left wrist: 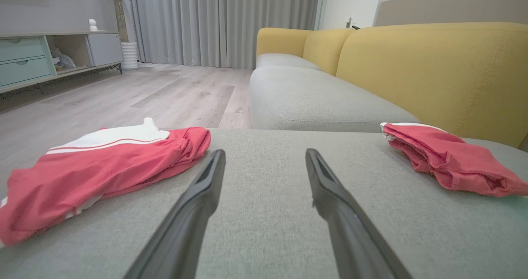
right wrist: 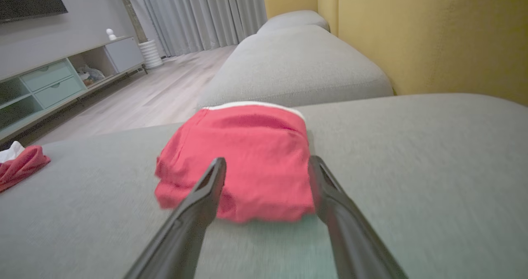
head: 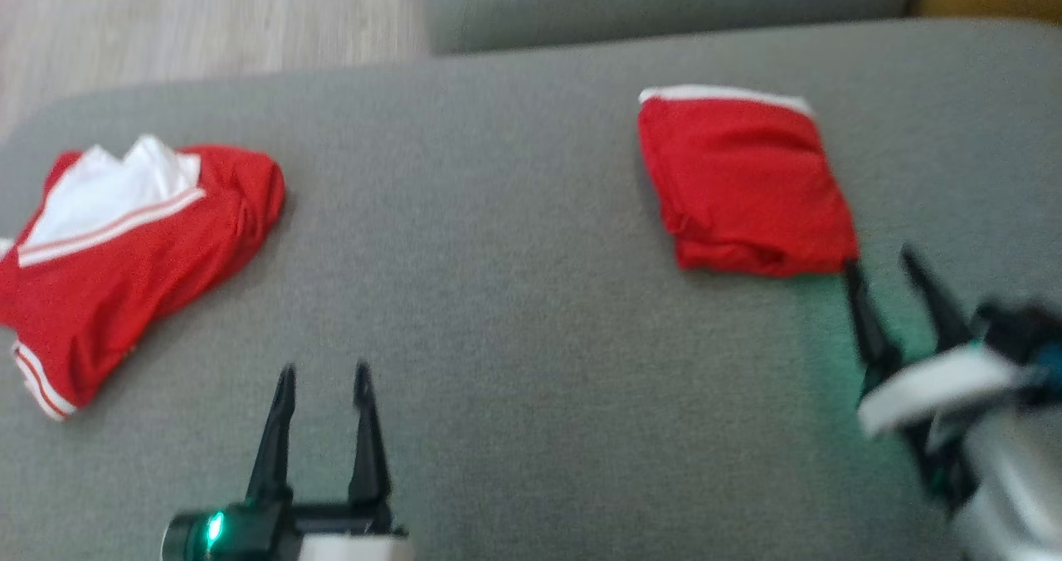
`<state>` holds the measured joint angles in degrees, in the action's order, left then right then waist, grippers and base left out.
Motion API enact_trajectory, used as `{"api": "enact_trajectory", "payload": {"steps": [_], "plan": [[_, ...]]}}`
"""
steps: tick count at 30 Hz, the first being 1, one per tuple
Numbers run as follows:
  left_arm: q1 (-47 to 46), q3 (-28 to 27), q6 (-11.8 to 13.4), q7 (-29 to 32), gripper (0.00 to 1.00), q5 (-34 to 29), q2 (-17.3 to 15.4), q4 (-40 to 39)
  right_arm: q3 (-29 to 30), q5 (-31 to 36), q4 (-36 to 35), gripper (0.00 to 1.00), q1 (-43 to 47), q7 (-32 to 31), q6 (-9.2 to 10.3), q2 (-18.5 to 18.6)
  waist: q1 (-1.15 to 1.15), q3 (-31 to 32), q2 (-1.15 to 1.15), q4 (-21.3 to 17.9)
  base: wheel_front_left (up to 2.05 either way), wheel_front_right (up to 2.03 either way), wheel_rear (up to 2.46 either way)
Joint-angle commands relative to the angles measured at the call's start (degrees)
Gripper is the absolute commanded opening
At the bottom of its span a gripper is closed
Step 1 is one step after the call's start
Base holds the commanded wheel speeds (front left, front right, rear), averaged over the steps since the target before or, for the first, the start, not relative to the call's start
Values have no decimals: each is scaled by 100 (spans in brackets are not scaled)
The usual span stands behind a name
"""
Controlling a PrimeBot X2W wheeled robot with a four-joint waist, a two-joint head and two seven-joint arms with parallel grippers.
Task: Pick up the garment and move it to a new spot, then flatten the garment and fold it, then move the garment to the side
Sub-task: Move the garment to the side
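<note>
Two red garments lie on the grey fabric sofa cushion (head: 514, 254); the folded red cloth bundle with a white edge (head: 742, 183) sits just ahead of the right gripper (head: 879, 260), whose two dark fingers stand spread wide and hold nothing, one tip at the bundle's near corner; whether it touches the cloth I cannot tell; the left gripper (head: 324, 374), likewise wide open and empty, hovers over bare cushion, with the crumpled red-and-white shirt (head: 124, 254) off to its left, well apart.

Left gripper (head: 323, 370): black tapered fingers (head: 274, 445), white cuff (head: 357, 549), green light (head: 214, 529).
</note>
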<state>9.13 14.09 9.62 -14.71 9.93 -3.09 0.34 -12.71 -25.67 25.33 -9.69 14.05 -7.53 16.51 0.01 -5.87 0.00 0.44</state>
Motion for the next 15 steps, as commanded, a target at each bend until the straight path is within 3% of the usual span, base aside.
{"api": "enact_trajectory", "payload": {"steps": [1,10,15], "plan": [[-349,-96,49,-29,100,-79,21,-226,-145,-109,-66,100,-413,-36,4,229,-1,-342,0,72,0,0,0],[-951,345,212,-29,100,4,21,-246,-346,-856,1252,100,-2177,-1538,4,896,-1,-1053,0,389,0,0,0],[-1120,477,297,-29,100,63,21,-195,-827,-1277,1623,100,-2425,-1998,4,956,-1,-1255,0,485,0,0,0]]}}
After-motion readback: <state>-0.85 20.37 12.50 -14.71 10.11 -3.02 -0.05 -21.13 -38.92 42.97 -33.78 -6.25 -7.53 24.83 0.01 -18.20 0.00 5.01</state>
